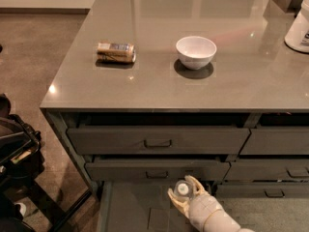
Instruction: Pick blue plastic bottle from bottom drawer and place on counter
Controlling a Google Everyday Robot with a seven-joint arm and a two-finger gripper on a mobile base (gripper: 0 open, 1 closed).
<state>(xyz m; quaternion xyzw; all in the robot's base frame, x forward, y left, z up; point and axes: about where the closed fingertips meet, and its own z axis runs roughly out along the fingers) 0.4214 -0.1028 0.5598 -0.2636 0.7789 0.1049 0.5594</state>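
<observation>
Camera view, looking down over the counter edge. The bottom drawer is pulled out, with its grey floor exposed. The blue plastic bottle stands upright at the back of the drawer floor, white cap facing up, just in front of the closed middle drawer front.

The gripper comes in from the lower right and sits down inside the drawer. One finger hugs the bottle's right-rear side and the other its left-front side. Both look pressed against the body, so I judge the grasp closed on the bottle. The bottle's base seems to be on the drawer floor, or barely off it; I cannot tell which.

Key relation: the bottle's long axis is vertical and sits between the fingers, close under the stacked drawer fronts. The lift probably needs to come outward, toward the robot, before rising to counter height.

On the counter are a white bowl, a tan can lying on its side and a white jar at the right edge. There is bare surface near the front edge.
</observation>
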